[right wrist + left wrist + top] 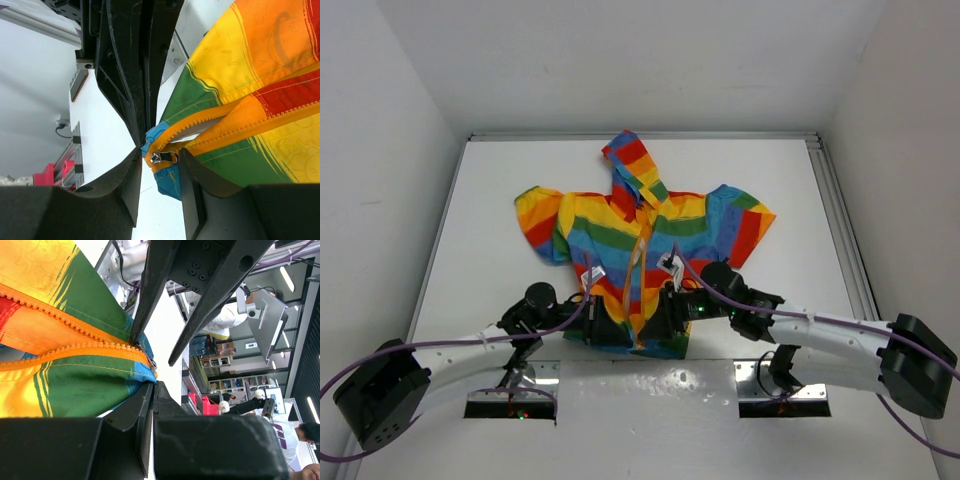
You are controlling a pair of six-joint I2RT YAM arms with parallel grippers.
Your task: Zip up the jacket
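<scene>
The jacket (640,240) lies flat and face up on the desk (500,180), with its hood (632,160) at the far side and its hem at the near edge, where both arms meet. That puts the bottom of the zipper within easy reach of both arms. The front is unzipped along most of its length, and the two orange rows of teeth (75,347) join only at the hem. The left end effector (153,386) is clenched on the blue corner of the hem just beside the zipper's foot, most likely to pin the cloth so the track stays taut when the slider is pulled. The right end effector (160,151) is partly spread, one finger on each side of the small metal slider (162,157), which sits at the very bottom of the track. It brackets the slider without yet clamping it. The zipping itself looks barely begun.
</scene>
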